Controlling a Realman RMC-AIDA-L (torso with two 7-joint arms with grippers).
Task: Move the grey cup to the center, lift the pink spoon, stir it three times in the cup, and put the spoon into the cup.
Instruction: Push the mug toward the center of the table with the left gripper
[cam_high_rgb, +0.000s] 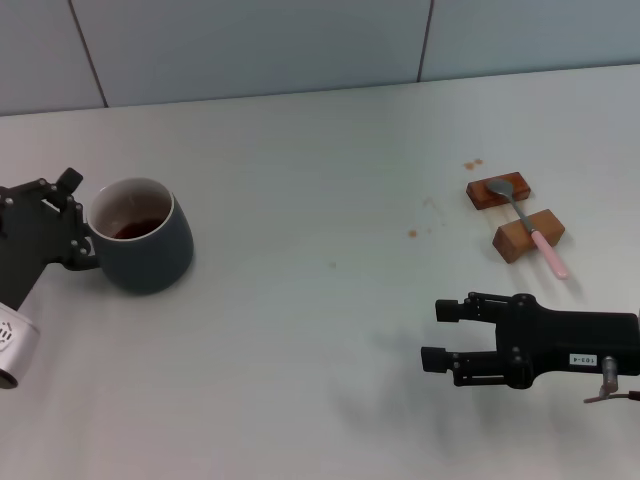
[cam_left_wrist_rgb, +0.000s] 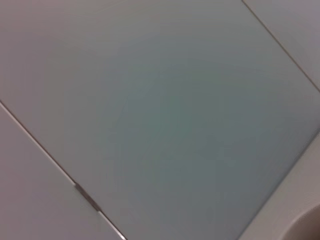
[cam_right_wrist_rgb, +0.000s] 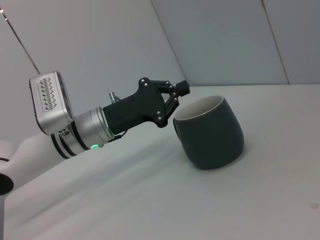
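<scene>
Gripping the cup (cam_high_rgb: 143, 238) at its handle side, the left gripper (cam_high_rgb: 82, 232) sits at the table's left edge in the head view, its black fingers closed on that side of the mug. The right wrist view shows the same hold from across the table: the left gripper (cam_right_wrist_rgb: 175, 102) reaches in from its silver wrist and meets the cup (cam_right_wrist_rgb: 210, 132) at the rim, and the handle itself is hidden behind the fingers. The cup stands on the table (cam_high_rgb: 300, 320). Brown liquid stains show in its pale inside.

The spoon (cam_high_rgb: 530, 222) lies well apart, on the right side of the table. Its metal bowl rests on the farther wooden block (cam_high_rgb: 496, 192), its neck crosses the gap, and its pink handle lies over the nearer block (cam_high_rgb: 524, 237) and sticks out past it toward the robot. A few small brown spots (cam_high_rgb: 472, 164) mark the table near the blocks.

The right gripper (cam_high_rgb: 436, 335) hovers low over the table, near the blocks on the robot's side, with its jaws spread wide and nothing between them.

The left wrist view shows mostly pale wall panels (cam_left_wrist_rgb: 165, 115) and two seams.
</scene>
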